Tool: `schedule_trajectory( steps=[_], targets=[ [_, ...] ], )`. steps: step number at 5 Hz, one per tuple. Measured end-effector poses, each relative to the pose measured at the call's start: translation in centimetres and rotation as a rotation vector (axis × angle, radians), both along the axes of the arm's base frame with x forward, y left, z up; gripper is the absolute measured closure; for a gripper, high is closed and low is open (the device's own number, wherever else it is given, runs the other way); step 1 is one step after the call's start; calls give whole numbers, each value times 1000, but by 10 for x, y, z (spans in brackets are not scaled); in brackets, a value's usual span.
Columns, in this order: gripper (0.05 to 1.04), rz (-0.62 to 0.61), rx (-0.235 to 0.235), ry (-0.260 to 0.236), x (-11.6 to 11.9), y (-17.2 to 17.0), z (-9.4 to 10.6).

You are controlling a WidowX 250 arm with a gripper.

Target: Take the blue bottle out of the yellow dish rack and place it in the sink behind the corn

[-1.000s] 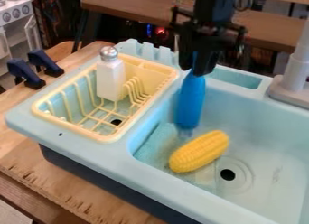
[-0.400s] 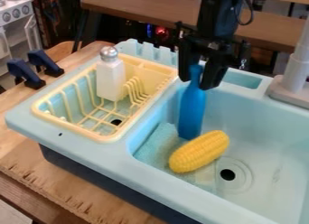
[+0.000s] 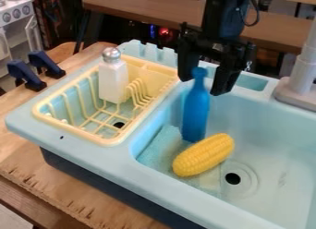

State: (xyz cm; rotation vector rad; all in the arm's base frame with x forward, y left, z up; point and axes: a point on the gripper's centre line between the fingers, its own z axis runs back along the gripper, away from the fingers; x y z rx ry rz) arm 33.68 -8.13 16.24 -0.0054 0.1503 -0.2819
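Note:
The black gripper (image 3: 201, 81) hangs over the back left part of the sink, its two fingers spread apart on either side of a blue bottle's neck. That blue bottle (image 3: 196, 112) stands upright in the sink basin, its top between the fingers with clear space only on the right. Just in front of the bottle lies a yellow corn cob (image 3: 203, 155), partly on a light blue cloth (image 3: 161, 147). A white shaker with a metal cap (image 3: 113, 80) stands in the yellow dish rack (image 3: 111, 141).
The light blue sink (image 3: 179, 186) has a drain (image 3: 233, 178) right of the corn. A grey faucet (image 3: 302, 78) rises at the right edge. Two dark clamps (image 3: 37, 71) sit on the wooden table at the left, and a brown bench (image 3: 142, 9) stands behind.
The gripper has moved slightly right and its fingers have opened, letting go of the bottle. The bottle has come down a little and now stands beside the corn.

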Motion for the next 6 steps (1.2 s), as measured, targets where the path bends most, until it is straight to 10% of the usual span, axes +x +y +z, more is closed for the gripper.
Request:
schedule_trajectory(
  steps=[1, 3, 4, 6],
  targets=[
    [81, 2, 14, -16, -1, -2, 20],
    [81, -21, 28, -214, 5, -9, 118],
    [81, 38, 30, -107, 2, 1, 115],
    [81, 58, 33, -90, 3, 5, 112]
  ],
)
